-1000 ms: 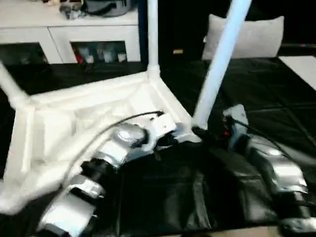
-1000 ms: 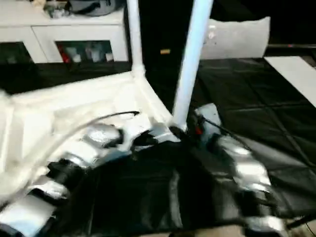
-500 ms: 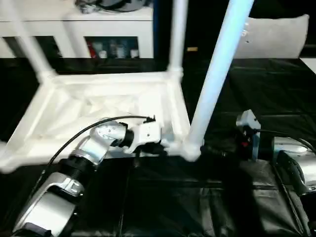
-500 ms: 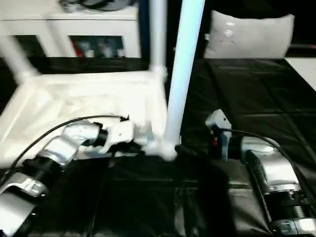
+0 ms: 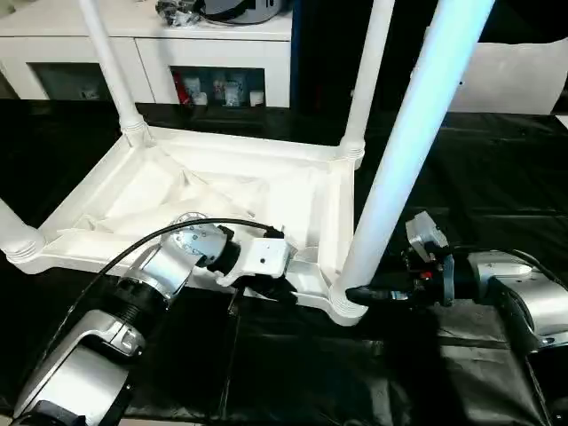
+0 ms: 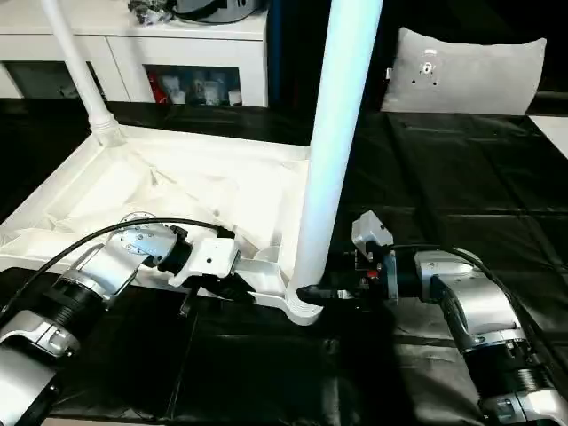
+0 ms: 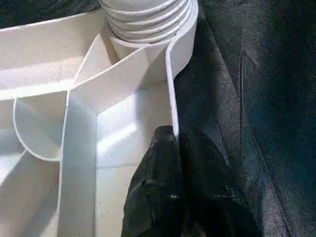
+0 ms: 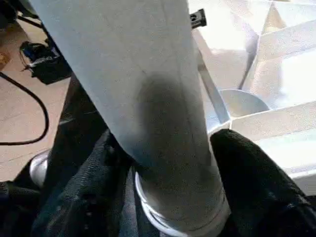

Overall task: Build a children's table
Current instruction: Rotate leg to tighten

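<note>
The white tabletop [image 5: 222, 191] lies upside down on the black cloth, ribs up. Its legs stand in the corner sockets: far left [image 5: 111, 71], far right [image 5: 364, 80], near left [image 5: 13, 226] and the thick near right leg [image 5: 404, 151]. My left gripper [image 5: 284, 288] is shut on the tabletop's near rim [image 7: 170, 89], close to the near right socket [image 7: 148, 15]. My right gripper [image 5: 355, 293] is shut on the near right leg [image 8: 148, 98] just above its socket, one black finger [image 8: 252, 173] on each side.
A white cabinet with glass doors [image 5: 177, 53] stands behind the table. A grey cushion [image 6: 461, 62] lies at the back right. Black cloth [image 5: 497, 177] covers the raised work surface around the table. Bare wooden floor with cables [image 8: 19, 98] shows past the cloth's edge.
The whole picture has shifted and steadied, so the camera moved. Both grippers stay at the near right corner, the left on the rim and the right at the leg's base.
</note>
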